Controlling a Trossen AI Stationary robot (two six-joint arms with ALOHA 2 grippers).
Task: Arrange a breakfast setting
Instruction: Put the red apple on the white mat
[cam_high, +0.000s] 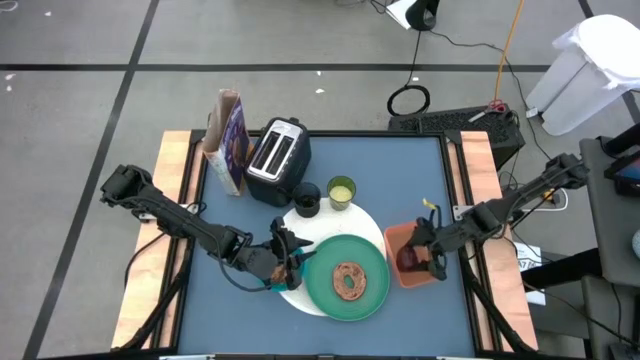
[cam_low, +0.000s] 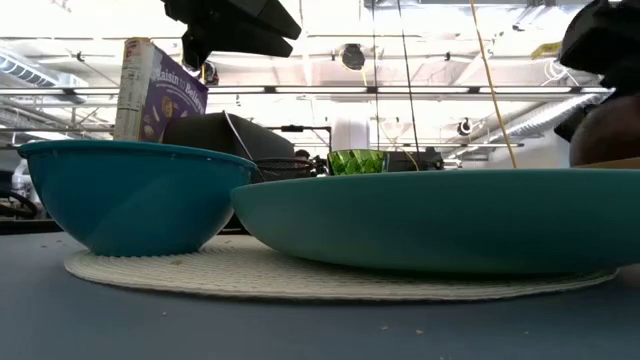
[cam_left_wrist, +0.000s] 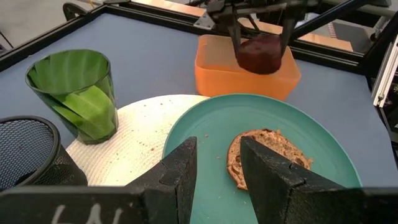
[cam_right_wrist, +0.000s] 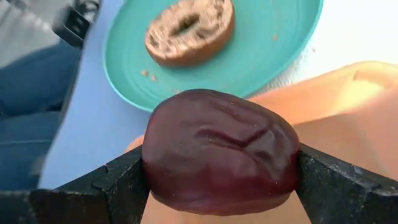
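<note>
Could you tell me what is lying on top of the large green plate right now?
A single bagel half lies on the large green plate, cut face up, with a few crumbs beside it. Whatever is under the bagel is covered.

A grey concrete floor (cam_high: 300, 50) fills the upper part of the high view, crossed by dark tape lines (cam_high: 130, 85). A black cable loop (cam_high: 408, 99) lies upper middle, a yellow cord (cam_high: 508, 45) runs down at upper right, and a white plastic bin (cam_high: 590, 70) sits in the far upper right. In the low view, white ceiling beams (cam_low: 400, 92) and bright lighting span the top.
</note>
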